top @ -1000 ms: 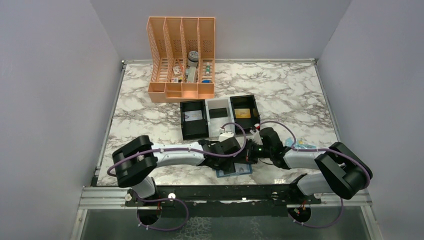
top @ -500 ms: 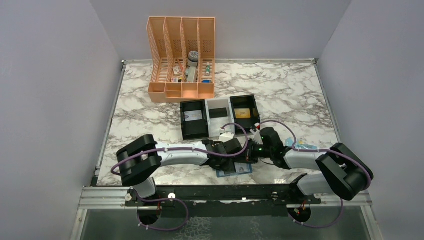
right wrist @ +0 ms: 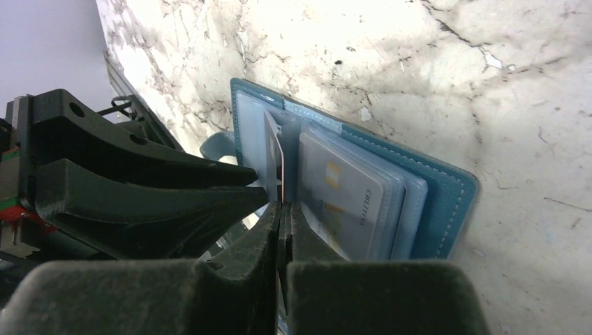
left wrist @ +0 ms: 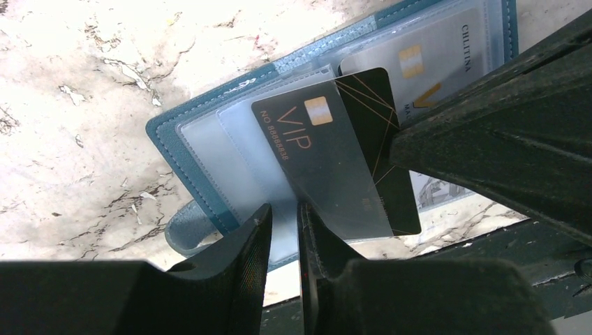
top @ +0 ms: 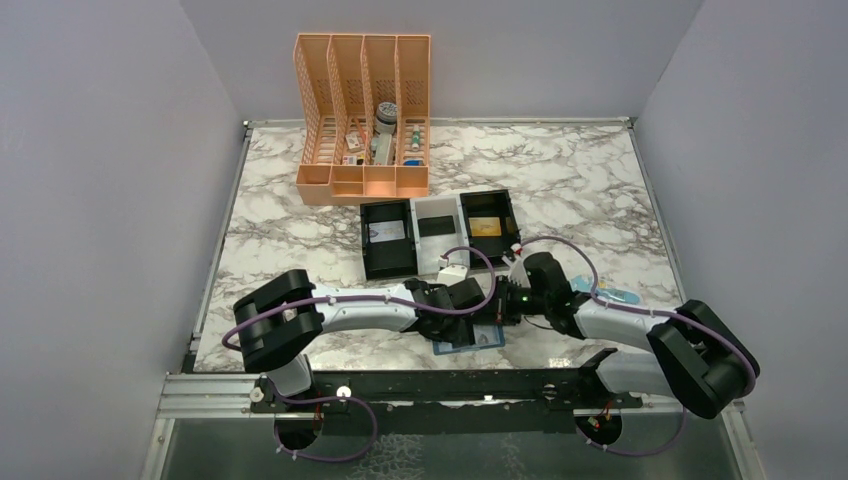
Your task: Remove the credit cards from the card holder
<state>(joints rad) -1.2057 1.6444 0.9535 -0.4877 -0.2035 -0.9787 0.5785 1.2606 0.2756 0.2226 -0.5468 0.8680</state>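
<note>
Top external view puts the light-blue card holder [top: 470, 342] flat and open on the marble surface [top: 290, 230], on the near side of the black-and-white tray [top: 385, 265] and a little apart from it, with both arms meeting over it. From the left wrist, the holder's clear sleeves are fanned up and a black card [left wrist: 328, 150] marked VIP stands partly out of one of them, tilted. A pale card [left wrist: 433, 63] with a gold chip sits inside another sleeve on the side of the holder away from that camera. The right hand [right wrist: 282, 208] has its jaws pressed together on the edge of the black card, which shows edge-on in the right wrist view. The left hand [left wrist: 283, 213] has its jaws almost together with only a slit between them, and the lower edge of a clear sleeve runs into that slit. Whether it is actually pinched I cannot tell. An orange file rack [top: 365, 110] stands on the far side of the tray, and a pale blue-and-white packet [top: 612, 296] lies to the tray's near right.
</note>
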